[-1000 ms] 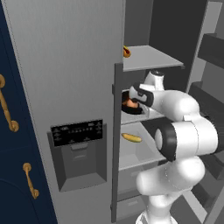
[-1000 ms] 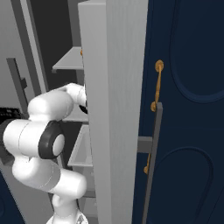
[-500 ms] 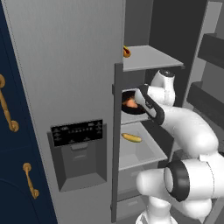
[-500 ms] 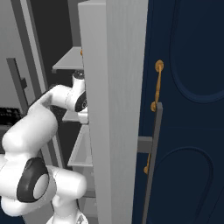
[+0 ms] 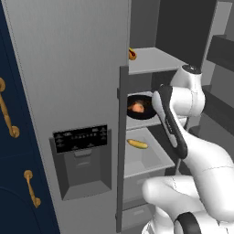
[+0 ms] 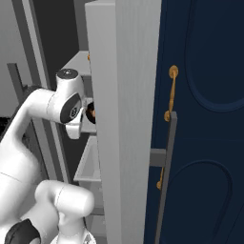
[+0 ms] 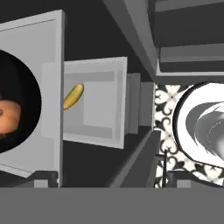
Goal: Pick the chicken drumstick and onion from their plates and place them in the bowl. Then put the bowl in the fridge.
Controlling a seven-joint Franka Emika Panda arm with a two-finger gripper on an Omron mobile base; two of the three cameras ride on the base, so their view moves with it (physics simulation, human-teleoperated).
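Observation:
The fridge (image 5: 68,68) stands open, its grey door with the dark dispenser panel shut and the other door swung open. The black bowl (image 5: 139,108) rests on the middle shelf with the orange onion (image 5: 137,107) inside. In the hand view the bowl (image 7: 26,100) lies at the left edge with the onion (image 7: 8,116) in it. I cannot tell the chicken drumstick apart from the onion. My gripper (image 7: 111,180) is open, drawn back from the bowl, with nothing between its fingertips (image 7: 43,178). The plates are out of view.
A yellow elongated item (image 5: 137,144) lies on the lower shelf (image 5: 151,160), and a small item (image 5: 132,54) sits on the top shelf. Navy cabinet doors with brass handles (image 6: 172,93) flank the fridge. The door's edge (image 6: 124,119) stands close to my arm.
The jaws have opened and let go of the bowl, which stays on the middle shelf. The hand has drawn back out of the fridge and turned away.

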